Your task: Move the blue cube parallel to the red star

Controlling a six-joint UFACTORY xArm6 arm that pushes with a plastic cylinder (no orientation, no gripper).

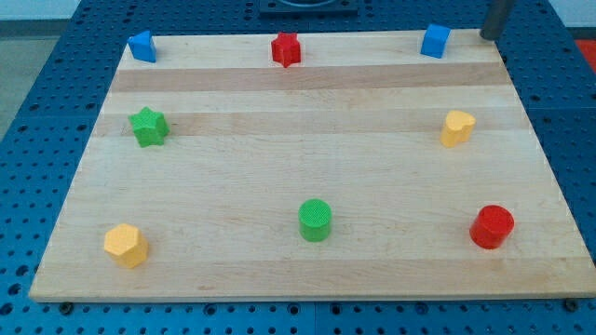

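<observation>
The blue cube [435,41] sits near the top edge of the wooden board [307,167], at the view's upper right. The red star [286,48] sits near the top edge at the middle, to the left of the cube and at about the same height in the view. My tip [490,37] is the lower end of the dark rod at the view's top right, just right of the blue cube and apart from it, at the board's top right corner.
Another blue block [142,46] sits at the top left. A green star [148,127] is at the left, a yellow block [456,127] at the right. A yellow hexagon [125,245], a green cylinder [316,221] and a red cylinder [491,227] lie along the bottom.
</observation>
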